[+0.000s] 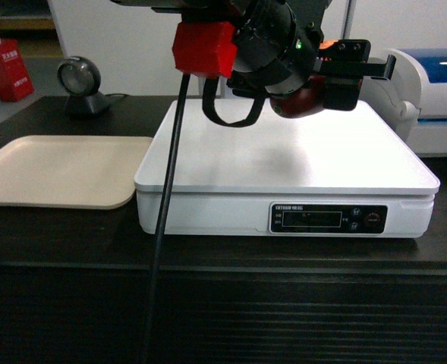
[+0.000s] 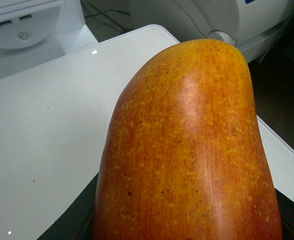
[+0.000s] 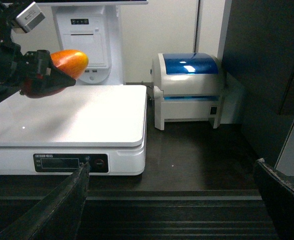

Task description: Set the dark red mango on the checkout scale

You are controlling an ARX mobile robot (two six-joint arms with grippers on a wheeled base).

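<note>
Black checkout counter with a dark ribbed front panel, set before a white wall. On it: large flat white square-topped scale with a black front display panel and buttons; beige shallow tray just beside the scale's left edge; round black scanner on a stand behind the tray; white printer with a blue translucent lid to the scale's right. Red box stands at far left in the background. Left gripper, black with a red housing, hangs above the rear of the scale top, its fingers clamped on the glossy dark red mango with an orange-yellow end; the fruit is held in the air, clear of the white platform. Right gripper: two dark fingers spread wide apart, holding nothing, low before the counter's front edge, right of the scale.
</note>
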